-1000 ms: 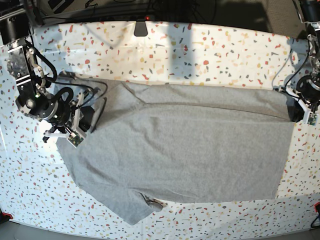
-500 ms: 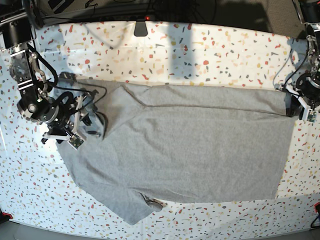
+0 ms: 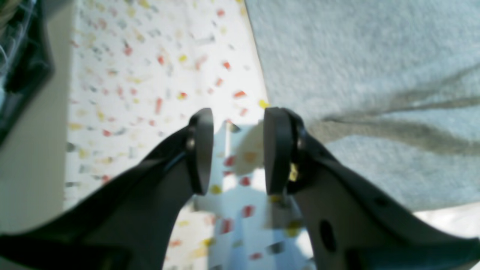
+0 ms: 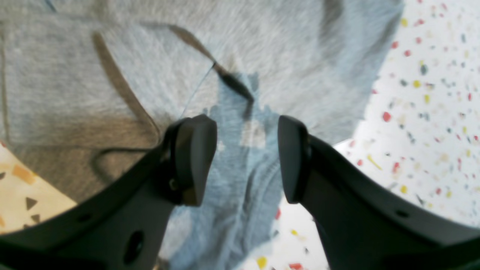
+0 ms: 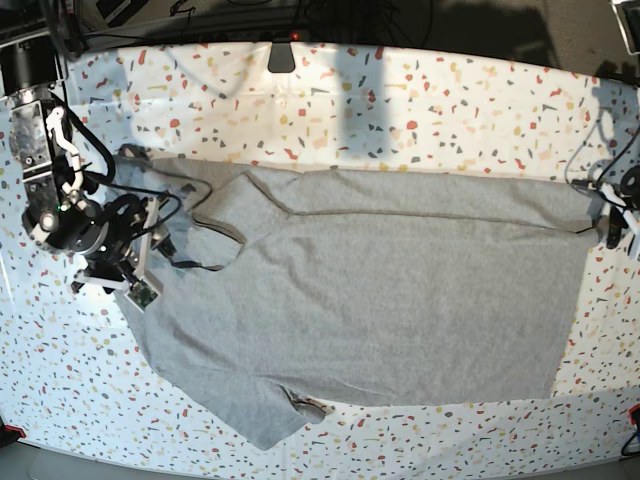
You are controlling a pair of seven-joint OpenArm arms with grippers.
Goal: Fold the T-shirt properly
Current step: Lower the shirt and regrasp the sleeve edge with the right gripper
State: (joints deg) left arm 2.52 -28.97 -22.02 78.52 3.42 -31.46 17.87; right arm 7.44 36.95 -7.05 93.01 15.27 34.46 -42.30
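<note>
The grey T-shirt [image 5: 380, 290] lies spread across the speckled table [image 5: 400, 110], plain side up, its top edge folded over in a long crease and one sleeve pointing to the front left. My right gripper [image 5: 160, 232] hovers at the shirt's left end. In the right wrist view the right gripper [image 4: 243, 157] is open, with wrinkled T-shirt cloth [image 4: 112, 82] below the gap and nothing pinched. My left gripper [image 5: 612, 228] sits just past the shirt's far right corner. Seen from its wrist, the left gripper [image 3: 238, 150] is open over bare table beside the T-shirt hem [image 3: 356, 56].
A small black mount [image 5: 282, 55] sits at the table's back edge. Black cables [image 5: 190, 262] trail from the right arm onto the shirt's left end. The table's front edge runs close below the sleeve [image 5: 265, 435].
Both grippers opened and let go of the shirt. The right arm drew back to the left, the left arm to the right. The cloth at the left end dropped into loose folds.
</note>
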